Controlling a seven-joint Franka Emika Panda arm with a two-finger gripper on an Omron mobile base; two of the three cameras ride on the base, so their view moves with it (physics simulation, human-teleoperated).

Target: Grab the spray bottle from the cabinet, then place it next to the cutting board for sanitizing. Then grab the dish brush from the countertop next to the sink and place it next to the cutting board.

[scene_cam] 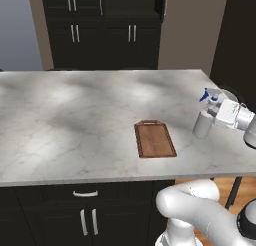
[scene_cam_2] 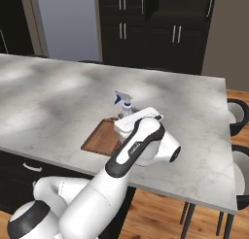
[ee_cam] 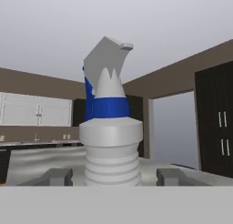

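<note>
Marble countertop: white-grey veined slab; from my two base views it runs across the whole width in front of me, with dark cupboard fronts below its near edge.

Cutting board: reddish-brown wood, lying flat on the marble with its small handle at the far short end. In the right base view only its left part shows, because my arm covers the rest.

Spray bottle: white body, blue trigger at the top, standing upright. It is to the right of the board, near it but not touching, and well in from the counter's right edge. In the right base view I see just its head and neck rising behind my wrist. I cannot tell whether its base rests on the marble or hangs just above it.

Gripper: it reaches in from the right, level with the bottle's upper body. In the hand view the bottle's ribbed neck and head stand right between the two fingertips, one on each side.

Jaws: wide apart, one on each side of the bottle just under its neck, as far as I can see.

Cabinet: tall black-brown panelled doors with slim silver handles, on the far wall beyond the counter.

Stools: dark round seats at the counter's right side, over a wood floor.
</note>
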